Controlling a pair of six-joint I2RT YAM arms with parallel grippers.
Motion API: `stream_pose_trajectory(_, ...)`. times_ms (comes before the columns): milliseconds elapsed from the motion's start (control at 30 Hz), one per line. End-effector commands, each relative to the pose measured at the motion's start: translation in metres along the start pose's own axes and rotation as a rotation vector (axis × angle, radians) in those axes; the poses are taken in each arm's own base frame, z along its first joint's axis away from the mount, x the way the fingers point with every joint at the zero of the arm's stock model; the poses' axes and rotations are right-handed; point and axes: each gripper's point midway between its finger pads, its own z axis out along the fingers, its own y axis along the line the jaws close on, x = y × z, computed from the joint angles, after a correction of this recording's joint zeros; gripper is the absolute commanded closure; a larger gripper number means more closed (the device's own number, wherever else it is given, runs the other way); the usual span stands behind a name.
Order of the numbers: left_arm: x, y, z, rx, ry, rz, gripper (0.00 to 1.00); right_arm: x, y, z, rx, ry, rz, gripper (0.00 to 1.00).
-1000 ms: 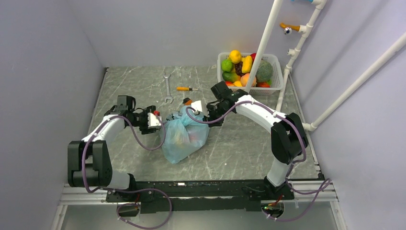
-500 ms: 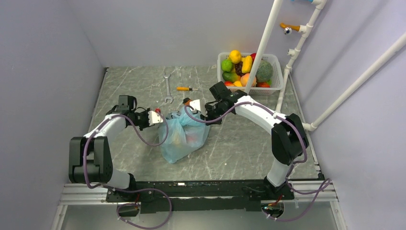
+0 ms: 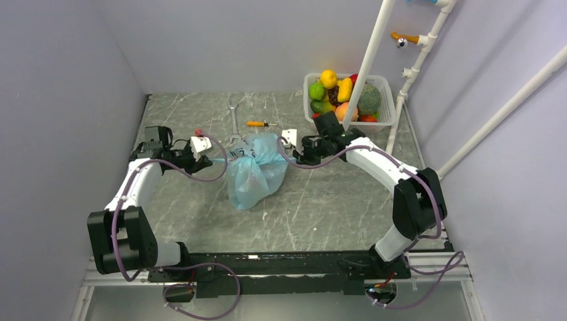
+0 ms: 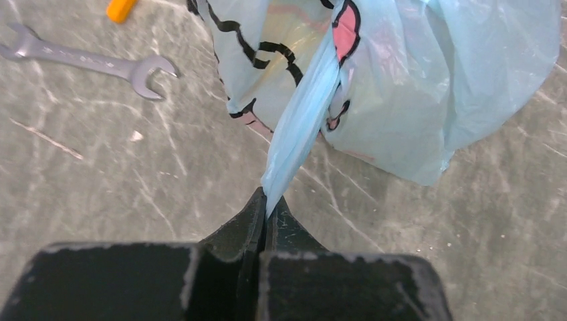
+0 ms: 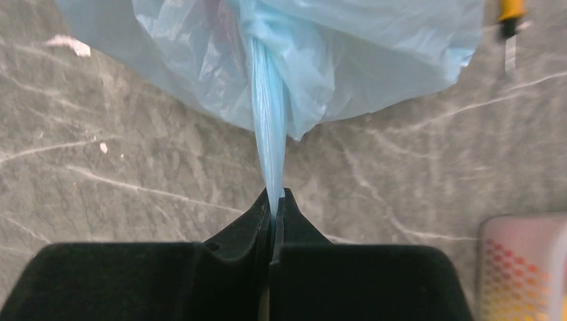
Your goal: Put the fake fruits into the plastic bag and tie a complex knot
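Note:
The light-blue plastic bag (image 3: 254, 175) lies mid-table, its neck cinched into a knot (image 3: 249, 153). Two thin twisted tails run out from it, left and right. My left gripper (image 3: 206, 158) is to the bag's left. In the left wrist view, the left gripper (image 4: 267, 200) is shut on one tail, with the printed bag (image 4: 401, 80) beyond. My right gripper (image 3: 293, 154) is to the bag's right. In the right wrist view, the right gripper (image 5: 274, 197) is shut on the other tail below the bag (image 5: 348, 53). Several fake fruits (image 3: 341, 93) fill the basket; what is inside the bag is blurred.
The white mesh basket (image 3: 388, 90) stands at the back right, behind a slanted white pipe (image 3: 369, 57). A wrench (image 3: 234, 120) and an orange-handled screwdriver (image 3: 259, 124) lie just behind the bag. Pale lavender walls close in the left and back.
Both grippers shut on the bag's tails and drew apart, left arm leftward and right arm rightward. The tails stretched taut and the bag's neck cinched and shifted toward the back.

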Motion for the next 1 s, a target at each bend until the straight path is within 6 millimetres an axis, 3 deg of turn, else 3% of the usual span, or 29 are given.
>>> stream_pose_trajectory(0,0.077,0.021,-0.024,-0.149,0.281,-0.164,1.00,0.110,0.007,-0.006,0.041,0.276,0.141,1.00)
stream_pose_trajectory(167,0.094,0.014,-0.023,-0.148,0.338,-0.253,1.00,0.129,0.010,0.008,0.040,0.308,0.174,1.00)
stream_pose_trajectory(233,0.079,0.022,-0.031,-0.161,0.294,-0.283,1.00,0.126,0.001,-0.002,0.056,0.303,0.164,1.00)
stream_pose_trajectory(333,0.041,0.032,-0.049,-0.171,0.198,-0.274,1.00,0.105,-0.015,-0.027,0.074,0.258,0.173,1.00)
stream_pose_trajectory(400,0.032,0.032,-0.055,-0.184,0.186,-0.246,1.00,0.099,-0.017,-0.037,0.082,0.248,0.160,1.00)
stream_pose_trajectory(467,0.043,0.028,-0.055,-0.189,0.222,-0.235,1.00,0.108,-0.008,-0.035,0.064,0.265,0.163,1.00)
stream_pose_trajectory(600,0.090,0.006,-0.045,-0.153,0.339,-0.295,1.00,0.142,0.011,-0.016,0.037,0.310,0.205,1.00)
stream_pose_trajectory(700,0.099,-0.007,-0.042,-0.159,0.384,-0.313,1.00,0.168,0.025,-0.006,0.012,0.361,0.212,1.00)
stream_pose_trajectory(767,0.100,-0.010,-0.044,-0.167,0.397,-0.299,1.00,0.173,0.028,-0.010,0.002,0.371,0.207,1.00)
stream_pose_trajectory(833,0.088,-0.013,-0.044,-0.149,0.366,-0.297,1.00,0.161,0.028,-0.014,-0.034,0.339,0.206,1.00)
stream_pose_trajectory(900,0.066,-0.020,-0.038,-0.096,0.302,-0.282,1.00,0.133,0.020,-0.014,-0.050,0.275,0.219,1.00)
stream_pose_trajectory(967,0.046,-0.026,-0.028,-0.064,0.260,-0.237,1.00,0.102,0.015,-0.010,-0.064,0.222,0.203,0.79)
